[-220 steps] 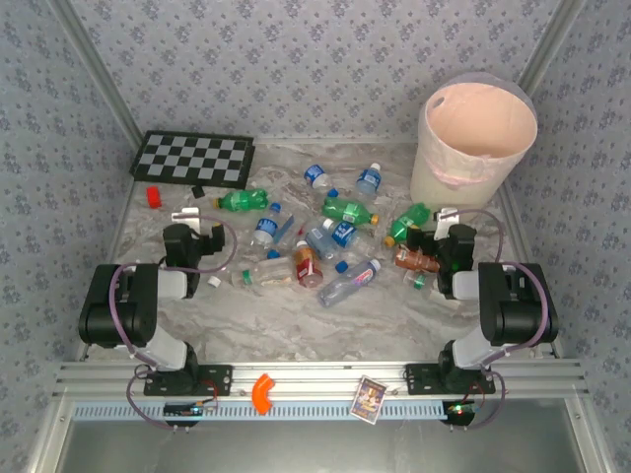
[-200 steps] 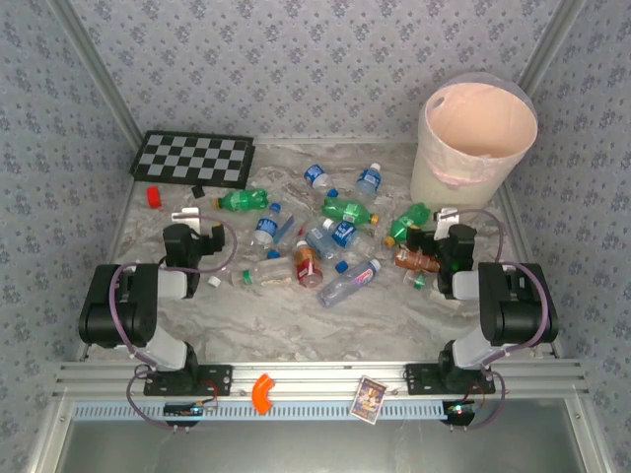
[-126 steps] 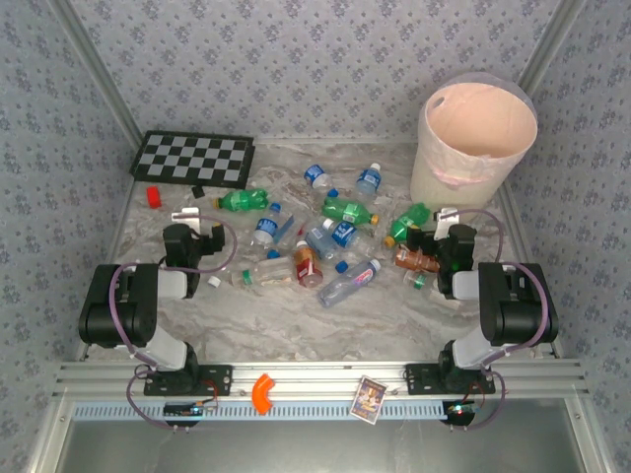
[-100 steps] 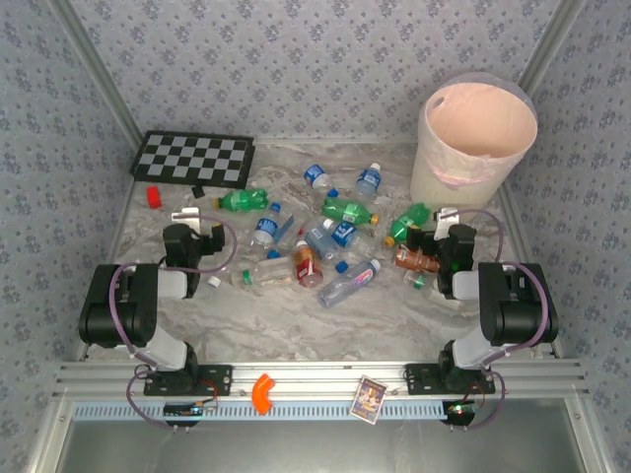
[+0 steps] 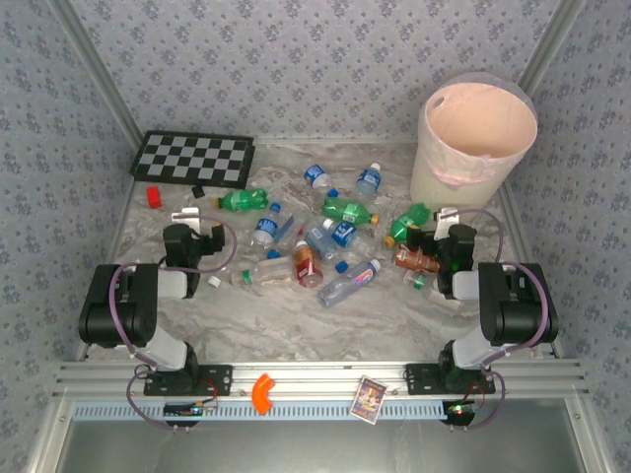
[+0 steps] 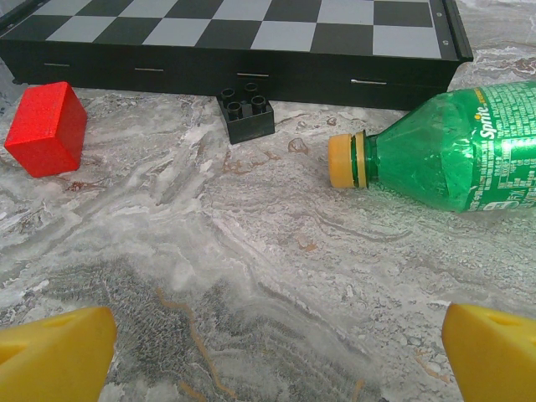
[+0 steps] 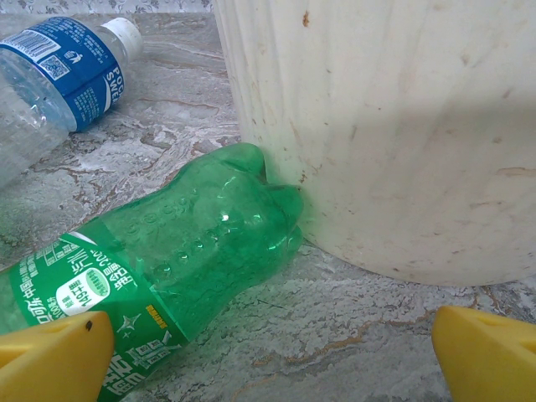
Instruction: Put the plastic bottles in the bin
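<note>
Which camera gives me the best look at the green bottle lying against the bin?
Right wrist: the green bottle lies close up, its base against the bin wall. Top external shows it small, beside the bin's foot. Left wrist faces a different one, the Sprite bottle.

Both arms are folded low; the left gripper and right gripper are held with jaws spread wide.

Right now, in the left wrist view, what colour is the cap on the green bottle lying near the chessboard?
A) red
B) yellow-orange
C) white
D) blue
B: the green bottle lies on its side on the table, and its cap is plainly yellow-orange.
</note>
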Robot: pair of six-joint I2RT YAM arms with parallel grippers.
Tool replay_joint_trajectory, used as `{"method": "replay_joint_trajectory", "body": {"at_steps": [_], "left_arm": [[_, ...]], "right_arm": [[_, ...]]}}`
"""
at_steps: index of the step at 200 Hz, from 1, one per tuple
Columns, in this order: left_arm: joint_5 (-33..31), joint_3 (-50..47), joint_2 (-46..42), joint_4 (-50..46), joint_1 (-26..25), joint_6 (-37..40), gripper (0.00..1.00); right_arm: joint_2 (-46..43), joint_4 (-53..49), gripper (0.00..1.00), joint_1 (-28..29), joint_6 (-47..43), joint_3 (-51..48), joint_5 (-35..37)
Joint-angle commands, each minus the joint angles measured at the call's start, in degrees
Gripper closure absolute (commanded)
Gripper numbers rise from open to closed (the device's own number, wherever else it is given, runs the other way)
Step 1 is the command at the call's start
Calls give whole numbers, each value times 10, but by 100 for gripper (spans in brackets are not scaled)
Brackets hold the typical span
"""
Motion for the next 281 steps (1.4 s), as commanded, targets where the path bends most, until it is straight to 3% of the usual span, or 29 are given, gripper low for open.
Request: {"method": "replay_joint_trajectory", "body": {"at_steps": [1,32,73,108,130,164,180,211,240,281], "left_arm": [[28,16,-2,-3,13,-2,0],[27,20,-4,-5,16,-6,0],[-4,108,-74,-210,17,-18,0],[-88,187,-154,-359,18,-98,0],[-95,268,-183,-493,21,-176,0],[-58,309,-216,-609,21,-284,0],[-50,297,-228,-633,21,-337,0],[36,247,-264,-613,18,-380,0],[20,205,-311,-602,-52,-386,0],[-51,171,-357,-602,-213,-373,0]], "right_arm": [[-5,0,1,-5,-3,8,1],[-5,-8,1,-6,6,14,27],[-45,3,1,33,-6,-6,132],[-158,-110,1,45,19,3,202],[-238,-216,1,42,94,24,218],[-357,-431,0,17,334,69,198],[-386,-438,0,-1,333,69,127],[-426,-470,1,0,338,74,60],[-432,-530,1,44,331,102,27],[-417,-641,1,195,321,166,102]]}}
